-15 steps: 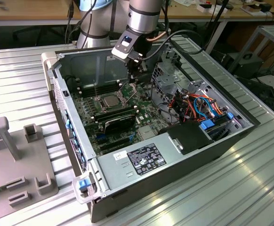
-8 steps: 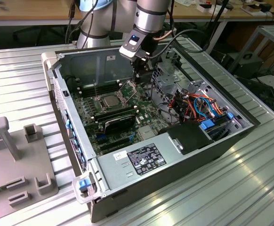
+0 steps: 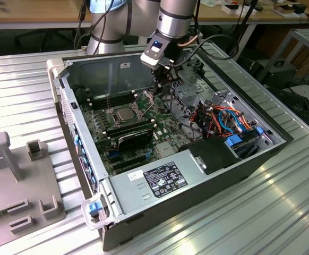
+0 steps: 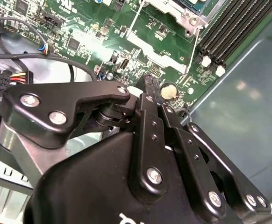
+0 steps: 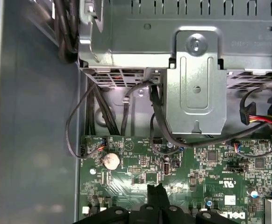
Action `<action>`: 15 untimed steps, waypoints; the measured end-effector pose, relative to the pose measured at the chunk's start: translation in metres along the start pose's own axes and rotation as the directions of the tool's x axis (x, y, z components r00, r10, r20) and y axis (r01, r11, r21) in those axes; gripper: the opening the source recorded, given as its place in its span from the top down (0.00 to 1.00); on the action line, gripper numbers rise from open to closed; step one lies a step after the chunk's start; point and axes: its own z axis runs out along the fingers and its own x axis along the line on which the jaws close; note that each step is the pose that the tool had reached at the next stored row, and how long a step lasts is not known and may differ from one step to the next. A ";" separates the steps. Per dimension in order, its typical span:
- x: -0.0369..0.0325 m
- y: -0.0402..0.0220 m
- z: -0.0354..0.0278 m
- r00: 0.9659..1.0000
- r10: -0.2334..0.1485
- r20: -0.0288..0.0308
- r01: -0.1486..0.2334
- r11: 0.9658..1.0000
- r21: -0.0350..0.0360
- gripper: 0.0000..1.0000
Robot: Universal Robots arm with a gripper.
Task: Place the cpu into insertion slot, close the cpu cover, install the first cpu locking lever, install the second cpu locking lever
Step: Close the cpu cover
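Observation:
In the exterior view the cpu (image 3: 123, 113), a square chip with a silver top, lies in the insertion slot (image 3: 113, 119) on the green motherboard. The cpu cover (image 3: 144, 100) seems to stand tilted up on the slot's right side in that view. A thin locking lever (image 3: 108, 103) rises upright at the slot's left. My gripper (image 3: 161, 85) hangs just right of the cover, above the board. Its black fingers meet at the tip in both wrist views (image 4: 148, 83) (image 5: 156, 189), shut with nothing between them. The second wrist view shows the slot's metal frame (image 4: 180, 9) and two lever rods (image 4: 132, 23) (image 4: 193, 46).
A round coin battery (image 5: 110, 161) sits on the board near my fingertips. Long black memory slots (image 4: 229, 28) run beside the socket. A metal drive cage (image 5: 196, 79) and cables (image 3: 223, 119) crowd the case's right. The power supply (image 3: 160, 178) fills the front. A grey fixture (image 3: 16, 175) stands outside.

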 end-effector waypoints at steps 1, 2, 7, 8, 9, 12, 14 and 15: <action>0.0001 0.0001 0.0027 1.000 0.000 0.000 0.000 1.000 0.000 0.89; 0.0001 0.0001 0.0044 1.000 0.000 0.000 0.000 1.000 0.000 0.89; 0.0005 -0.0014 0.0147 1.000 0.000 0.000 0.000 1.000 0.000 0.89; 0.0005 -0.0028 0.0150 1.000 0.000 0.000 0.000 1.000 0.000 0.89; 0.0005 -0.0049 0.0154 1.000 0.000 0.000 0.000 1.000 0.000 0.89; 0.0006 -0.0125 0.0163 1.000 0.000 -0.001 0.000 1.000 0.000 0.89; 0.0007 -0.0160 0.0167 1.000 0.000 -0.001 0.000 1.000 0.000 0.89; 0.0007 -0.0176 0.0168 1.000 0.000 0.000 0.000 1.000 0.000 0.89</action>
